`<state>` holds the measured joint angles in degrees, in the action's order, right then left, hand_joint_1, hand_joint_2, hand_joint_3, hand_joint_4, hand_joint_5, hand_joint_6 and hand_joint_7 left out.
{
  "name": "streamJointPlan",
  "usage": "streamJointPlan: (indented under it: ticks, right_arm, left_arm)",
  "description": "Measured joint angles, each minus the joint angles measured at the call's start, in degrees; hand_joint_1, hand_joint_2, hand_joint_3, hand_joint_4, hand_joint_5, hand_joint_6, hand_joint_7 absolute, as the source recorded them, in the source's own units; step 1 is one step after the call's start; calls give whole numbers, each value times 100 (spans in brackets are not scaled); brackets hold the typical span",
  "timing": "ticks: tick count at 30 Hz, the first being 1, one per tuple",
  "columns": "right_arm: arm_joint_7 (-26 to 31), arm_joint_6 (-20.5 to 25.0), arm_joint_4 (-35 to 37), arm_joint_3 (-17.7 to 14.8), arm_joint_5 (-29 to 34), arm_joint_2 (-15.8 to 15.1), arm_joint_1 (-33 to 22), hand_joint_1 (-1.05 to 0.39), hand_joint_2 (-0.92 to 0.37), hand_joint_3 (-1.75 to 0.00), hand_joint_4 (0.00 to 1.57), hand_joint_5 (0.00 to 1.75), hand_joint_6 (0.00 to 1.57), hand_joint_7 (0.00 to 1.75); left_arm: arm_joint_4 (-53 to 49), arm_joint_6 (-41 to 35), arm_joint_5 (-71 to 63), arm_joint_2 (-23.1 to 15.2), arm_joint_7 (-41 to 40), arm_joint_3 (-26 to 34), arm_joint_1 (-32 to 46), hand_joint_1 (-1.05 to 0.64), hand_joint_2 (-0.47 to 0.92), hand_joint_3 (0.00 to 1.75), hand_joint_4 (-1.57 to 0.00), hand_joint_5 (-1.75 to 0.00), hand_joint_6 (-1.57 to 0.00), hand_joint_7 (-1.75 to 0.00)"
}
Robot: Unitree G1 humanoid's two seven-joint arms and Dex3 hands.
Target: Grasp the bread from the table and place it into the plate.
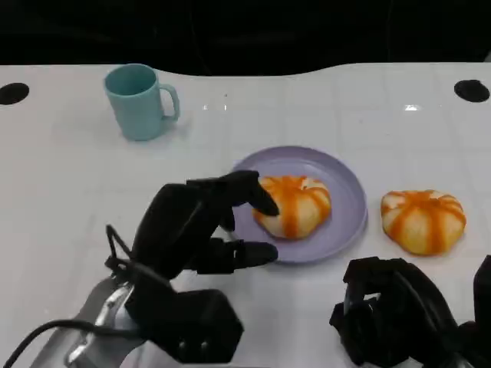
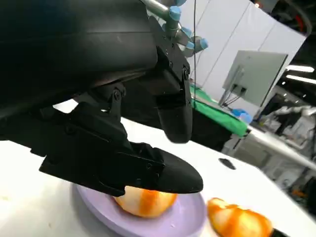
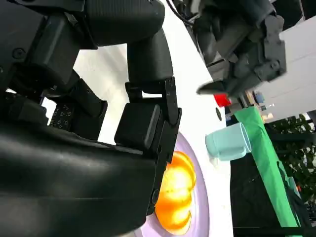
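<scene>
**One bun lying on the plate, one lying beside it**

Lying on the round lavender plate (image 1: 349, 192): a round pale bread bun with orange stripes (image 1: 295, 205), sitting around the plate's middle. Resting on the white worktop (image 1: 69, 184) just beside the plate's right rim, apart from it: a second round orange-striped bread bun (image 1: 424, 220). Standing upright at the far left of the worktop, well apart from the plate: a light teal ceramic mug (image 1: 140, 100) with its handle pointing right.

Hovering at the plate's left edge: the black left hand (image 1: 201, 226), fingers spread and gripping nothing. Reaching over the rim toward the bun on the plate, tip just beside it: one long finger; touching or not, impossible to tell. Stretching along the plate's near edge: a lower finger.

Sitting low at the near right corner of the head view, below the second bun and apart from it: the black right hand (image 1: 395, 310), fingers curling inward with nothing in them.

Showing in the left wrist view: the left hand's fingers (image 2: 148, 173) arching above the plated bun (image 2: 146, 201), with the second bun (image 2: 239, 222) beyond.
</scene>
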<state>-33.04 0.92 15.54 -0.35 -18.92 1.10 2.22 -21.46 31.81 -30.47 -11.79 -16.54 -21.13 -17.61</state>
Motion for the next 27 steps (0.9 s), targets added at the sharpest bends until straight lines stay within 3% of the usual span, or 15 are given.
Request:
streamJointPlan:
  ticks: [6,13,20,27]
  right_arm:
    - [-17,0,-16,1,-8,-13,-13,-105,-2,-148,147,144,157,100]
    - [-70,0,-24,-4,-64,-27,-18,-105,0,-148,147,143,157,96]
    - [-98,-25,-20,-5,-70,-38,-16,-105,-3,-146,149,142,157,97]
    - [-93,-36,-22,0,-66,-55,-17,-105,-5,-144,151,140,157,100]
  left_arm:
    - [-241,780,672,-15,306,256,216,-75,92,29,-85,-174,-68,-157]
    - [-592,1354,1964,137,1264,452,600,-82,92,36,-96,-175,-80,-161]
    - [-505,1145,3488,284,2922,521,1006,-82,92,36,-100,-175,-83,-163]
    - [-206,434,4501,531,3989,739,1397,-85,92,28,-103,-175,-88,-166]
